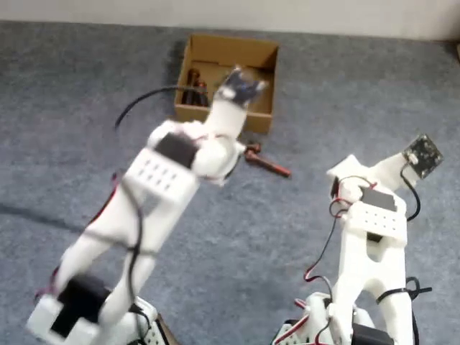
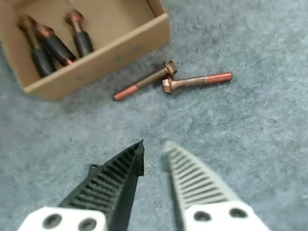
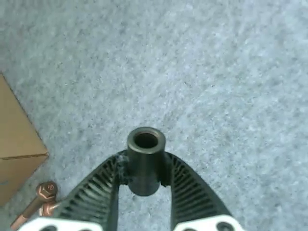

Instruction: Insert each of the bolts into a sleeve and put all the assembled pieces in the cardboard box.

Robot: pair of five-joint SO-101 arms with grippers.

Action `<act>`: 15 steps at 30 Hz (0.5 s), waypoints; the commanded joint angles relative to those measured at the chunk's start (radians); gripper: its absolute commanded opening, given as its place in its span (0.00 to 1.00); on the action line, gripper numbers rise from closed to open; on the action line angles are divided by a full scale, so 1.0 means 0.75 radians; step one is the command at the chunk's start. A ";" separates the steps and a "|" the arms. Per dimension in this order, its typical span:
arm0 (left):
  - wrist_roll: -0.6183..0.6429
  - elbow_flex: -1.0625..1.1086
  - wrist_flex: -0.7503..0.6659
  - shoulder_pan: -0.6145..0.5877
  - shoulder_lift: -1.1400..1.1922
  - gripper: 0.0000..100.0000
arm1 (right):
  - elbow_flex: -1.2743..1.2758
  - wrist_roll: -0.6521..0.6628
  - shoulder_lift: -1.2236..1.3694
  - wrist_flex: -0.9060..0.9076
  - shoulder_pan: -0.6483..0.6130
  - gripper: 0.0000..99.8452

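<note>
Two bare bolts (image 2: 144,83) lie with heads close together on the grey surface (image 2: 250,144), just near of the cardboard box (image 2: 96,60), which contains three assembled pieces (image 2: 53,45). Left tool (image 2: 154,145): narrow gap, empty. Right tool (image 3: 143,163): clamped on a black sleeve (image 3: 145,144).

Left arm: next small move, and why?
Probably lower the left gripper onto one of the two bolts lying loose beside the box, then shut. Its jaws stand open and empty, and the right gripper holds an empty sleeve, ready for insertion.
</note>
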 commanded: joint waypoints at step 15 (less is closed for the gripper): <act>-0.759 -1.224 0.297 -0.083 1.175 0.19 | -0.007 -0.018 -0.034 -0.028 0.009 0.00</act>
